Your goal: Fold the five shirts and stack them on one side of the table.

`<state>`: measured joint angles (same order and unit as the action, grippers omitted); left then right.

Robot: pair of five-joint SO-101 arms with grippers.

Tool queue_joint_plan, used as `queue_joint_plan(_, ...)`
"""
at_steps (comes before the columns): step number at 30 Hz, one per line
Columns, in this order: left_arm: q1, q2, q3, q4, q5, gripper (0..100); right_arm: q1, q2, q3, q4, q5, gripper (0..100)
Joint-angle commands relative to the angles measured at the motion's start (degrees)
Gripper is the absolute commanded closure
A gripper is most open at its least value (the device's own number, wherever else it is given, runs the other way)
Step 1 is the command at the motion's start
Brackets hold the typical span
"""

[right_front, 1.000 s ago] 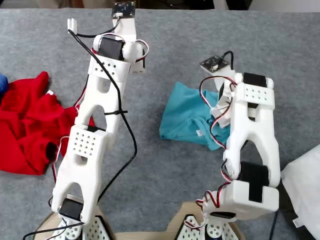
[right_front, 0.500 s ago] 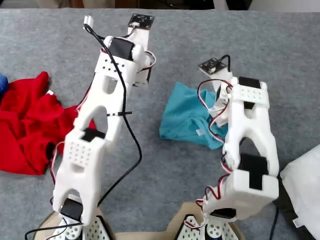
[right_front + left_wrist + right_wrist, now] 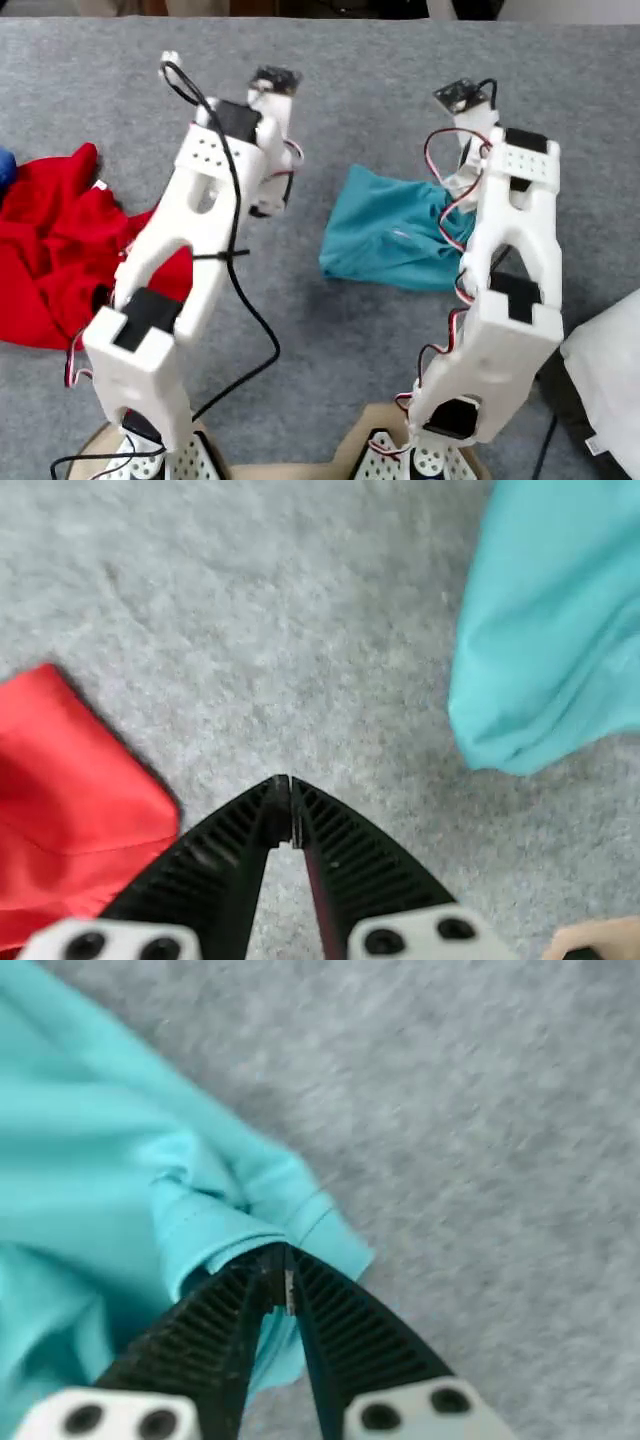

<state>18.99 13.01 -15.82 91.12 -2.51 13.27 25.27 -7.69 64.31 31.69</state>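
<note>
A teal shirt (image 3: 385, 232) lies bunched in the middle of the grey table (image 3: 380, 80). My right gripper (image 3: 281, 1282) is shut on a fold at that shirt's (image 3: 100, 1180) right edge; in the high view the right arm (image 3: 510, 230) stands over that edge. A crumpled red shirt (image 3: 50, 255) lies at the left. My left gripper (image 3: 283, 815) is shut on nothing, low over bare table between the red shirt (image 3: 70, 800) and the teal shirt (image 3: 550, 630). In the high view the left gripper (image 3: 268, 197) sits just left of the teal shirt.
A white shirt (image 3: 610, 370) lies at the right edge of the table. A bit of blue cloth (image 3: 5, 165) shows at the far left edge. Bare grey table stretches across the far side.
The left arm has drawn back from the far side and come down between the red and teal shirts. The right arm has pulled the teal shirt's right edge, stretching it flatter.
</note>
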Motion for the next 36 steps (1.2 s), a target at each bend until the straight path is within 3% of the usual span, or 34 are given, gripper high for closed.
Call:
queue_joint_plan(1, 2.99, -8.57, 10.64, -5.45, -0.35, 98, 1.1, 1.01, -6.55, -0.35, 0.7, 99.4)
queue_joint_plan(8, 9.05, -21.58, 30.33, -15.91, -0.35, 98, 1.19, 1.19, -14.81, 5.36, 0.7, 99.4)
queue_joint_plan(13, 9.14, -23.16, 37.54, -23.65, 0.62, 98, 0.66, 1.19, -20.7, 14.77, 0.7, 99.4)
queue_joint_plan(20, 5.1, -23.08, 38.86, -36.04, 11.78, 98, -1.45, -0.04, -18.51, 26.37, 0.09, 99.4)
queue_joint_plan(27, 1.85, -17.1, 41.76, -50.02, 22.15, 98, -4.88, -11.82, 0.22, 19.25, -0.35, 99.4)
queue_joint_plan(31, -0.09, -12.44, 41.32, -50.64, 21.63, 98, -6.11, -17.1, 10.33, 10.37, -0.44, 99.4)
queue_joint_plan(36, -0.44, -9.8, 40.53, -50.64, 21.63, 98, -5.85, -15.87, 10.15, 5.27, -0.53, 99.4)
